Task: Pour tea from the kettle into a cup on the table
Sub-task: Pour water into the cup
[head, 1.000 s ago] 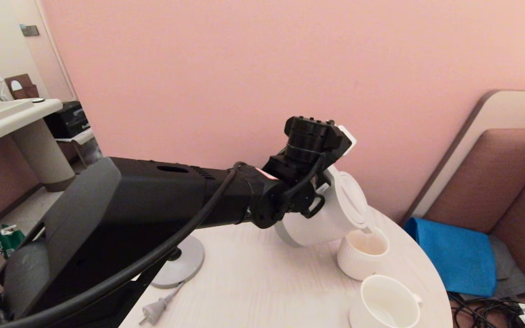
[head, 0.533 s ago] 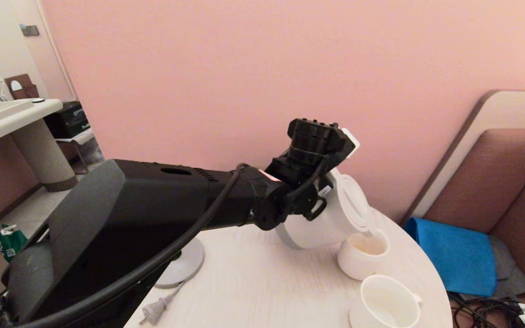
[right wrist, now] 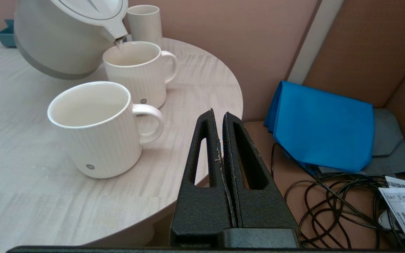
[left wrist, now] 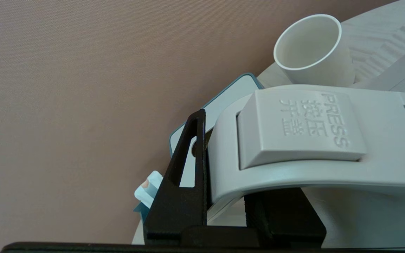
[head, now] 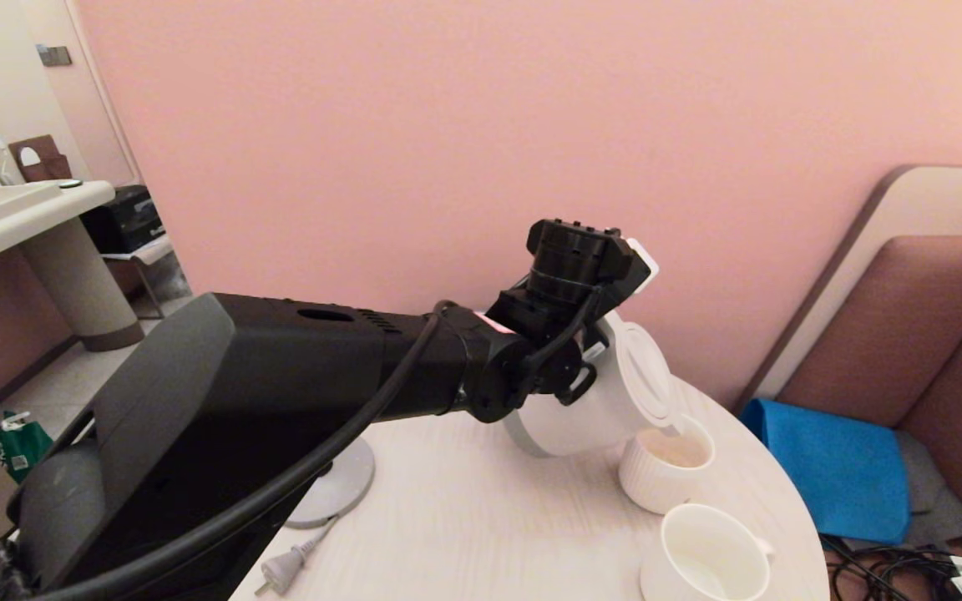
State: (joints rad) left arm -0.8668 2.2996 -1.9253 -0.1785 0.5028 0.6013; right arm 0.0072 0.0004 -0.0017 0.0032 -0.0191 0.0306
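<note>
The white kettle (head: 589, 405) hangs tilted above the pale round table (head: 464, 517), its spout over the far ribbed white cup (head: 656, 484). My left gripper (left wrist: 223, 196) is shut on the kettle's loop handle (left wrist: 294, 140), just behind the PRESS button. A thin stream leaves the spout (right wrist: 120, 41) and falls into that cup (right wrist: 135, 73). Pale beige tea (head: 675, 455) lies inside it. A second white cup (head: 706, 555) stands nearer and holds no tea. My right gripper (right wrist: 218, 114) is shut on nothing, low beside the table's edge.
The grey kettle base disc (head: 335, 488) and its plug (head: 281, 572) lie on the table's left. A tall white tumbler (right wrist: 144, 21) stands behind the cups, with a teal tray (right wrist: 5, 33) at the far edge. Off the table lie a blue cloth (head: 832, 467) and black cables (right wrist: 329, 196).
My left arm has moved slightly down with the kettle still tilted over the far cup. The tea in that cup looks a little higher.
</note>
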